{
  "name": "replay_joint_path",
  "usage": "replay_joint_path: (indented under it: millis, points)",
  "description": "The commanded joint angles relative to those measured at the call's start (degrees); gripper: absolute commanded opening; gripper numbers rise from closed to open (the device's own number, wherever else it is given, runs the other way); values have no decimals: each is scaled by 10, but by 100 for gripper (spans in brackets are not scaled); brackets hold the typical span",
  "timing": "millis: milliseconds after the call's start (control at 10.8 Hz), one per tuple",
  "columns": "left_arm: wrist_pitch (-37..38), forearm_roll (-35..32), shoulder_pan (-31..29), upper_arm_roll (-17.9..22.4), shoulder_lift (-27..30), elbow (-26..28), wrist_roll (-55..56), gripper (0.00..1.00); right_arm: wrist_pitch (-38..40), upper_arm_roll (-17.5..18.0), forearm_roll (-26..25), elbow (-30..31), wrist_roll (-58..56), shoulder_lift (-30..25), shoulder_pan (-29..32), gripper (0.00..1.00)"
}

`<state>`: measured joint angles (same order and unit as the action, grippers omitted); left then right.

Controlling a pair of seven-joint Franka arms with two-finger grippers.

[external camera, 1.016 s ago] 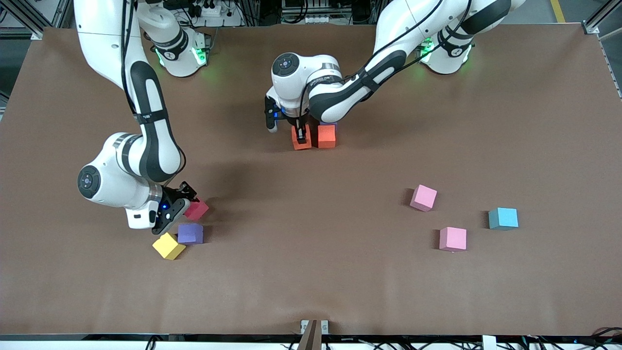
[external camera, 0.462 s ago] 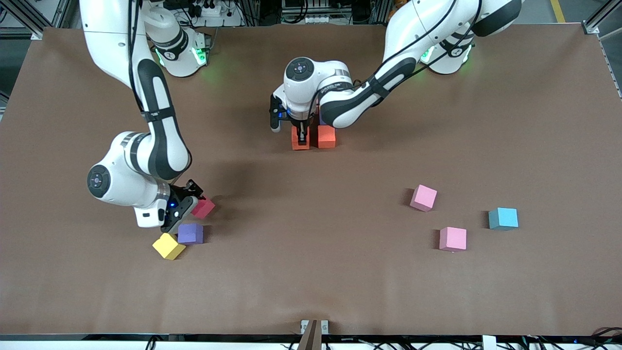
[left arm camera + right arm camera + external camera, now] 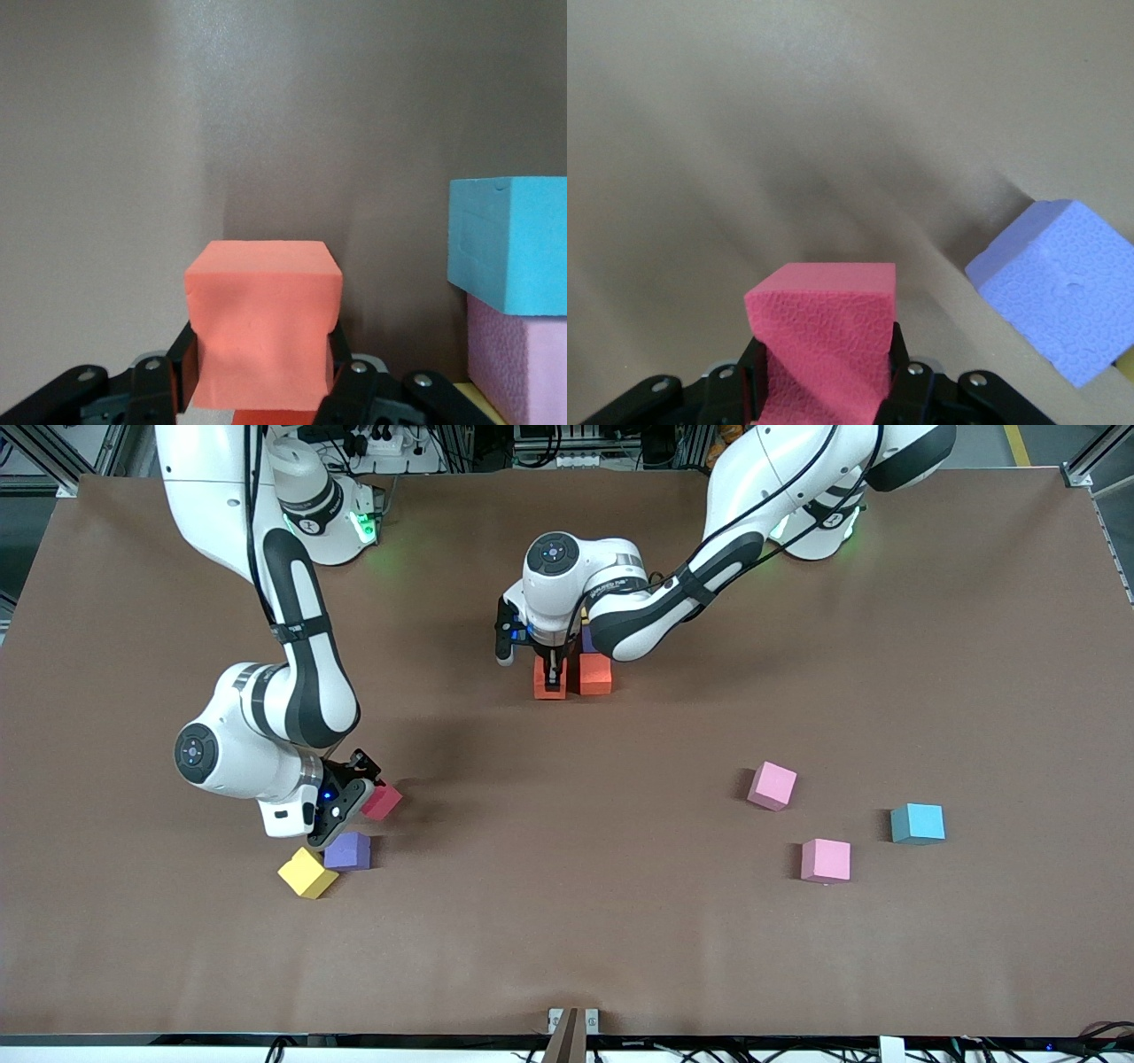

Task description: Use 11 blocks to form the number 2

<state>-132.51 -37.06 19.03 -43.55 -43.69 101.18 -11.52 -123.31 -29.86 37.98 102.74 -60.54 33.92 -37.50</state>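
Few blocks placed: only a small cluster stands at the build spot, so the numeral is at an early stage, by my reading.
Loose, nearest the front camera: yellow block (image 3: 307, 872) and purple block (image 3: 347, 851) lie touching at a corner, toward the right arm's end of the counter (image 3: 567, 939); pink block (image 3: 826, 860) lies alone toward the left arm's end.
Loose, a little farther: blue block (image 3: 918, 823) and second pink block (image 3: 772, 786), apart from each other, both untouched.
Right gripper (image 3: 365, 791): jaws clamped on the red block (image 3: 383, 802), low over the counter just beside the purple block; the right wrist view shows the red block (image 3: 826, 329) squeezed between the jaws and the purple block (image 3: 1057, 302) off to one side.
Build spot, farthest: left gripper (image 3: 554, 676) has its jaws closed on an orange block (image 3: 549, 682), which is held a small gap away from a second orange block (image 3: 595, 674).
More at build spot: the left wrist view shows the held orange block (image 3: 262, 323) beside a blue block (image 3: 509, 243) lying next to a pink one (image 3: 518, 359); other cubes under the left arm are mostly hidden.
Done: perhaps four or five cubes gathered; exact count cannot be told.
Left: red block to be carried over, then five loose cubes to be fetched and set in the figure's strokes.
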Motion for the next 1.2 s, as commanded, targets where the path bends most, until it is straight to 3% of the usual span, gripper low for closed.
replay_joint_path:
  millis: [0, 1109]
  points:
    - [-7, -11, -8, -4, 17, 24, 4, 28, 2, 2, 7, 6, 2, -8, -11, 33]
    - [7, -1, -20, -3, 16, 29, -6, 28, -1, 2, 11, 7, 66, -9, -65, 33]
